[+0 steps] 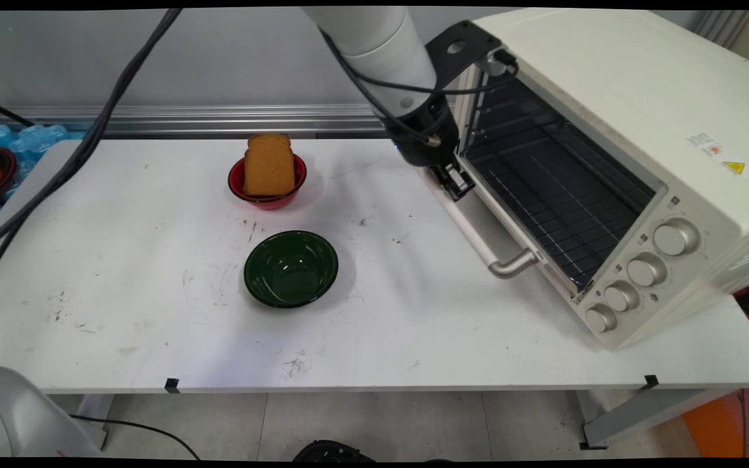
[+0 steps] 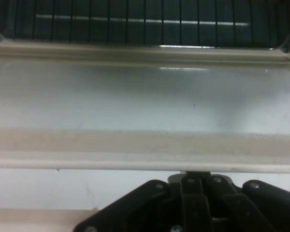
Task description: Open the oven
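One cream toaster oven point(image 1: 615, 130) stands on the right side of the white counter point(image 1: 153, 312), its door point(image 1: 472, 221) tilted partly open toward the left and its dark inside with one wire rack point(image 1: 556, 195) laid open. A pale bar handle point(image 1: 488, 250) runs along the door's left edge, and four round knobs point(image 1: 638, 276) sit in a row on the oven's near face. The black end effector point(image 1: 454, 181) hangs just over the far part of the partly lowered door, close to the oven's mouth; in the hand view the door's glass panel point(image 2: 145, 96) and cream frame fill the picture, with the rack's bars point(image 2: 135, 19) beyond. Whether its fingers touch the door I cannot tell, but they are together.

Two bowls stand left of the oven, well apart from the end effector. The red bowl point(image 1: 268, 195) lies farther back and holds one brown slice of toast point(image 1: 269, 166) standing upright. The dark green bowl point(image 1: 291, 268) sits nearer, near the counter's middle.
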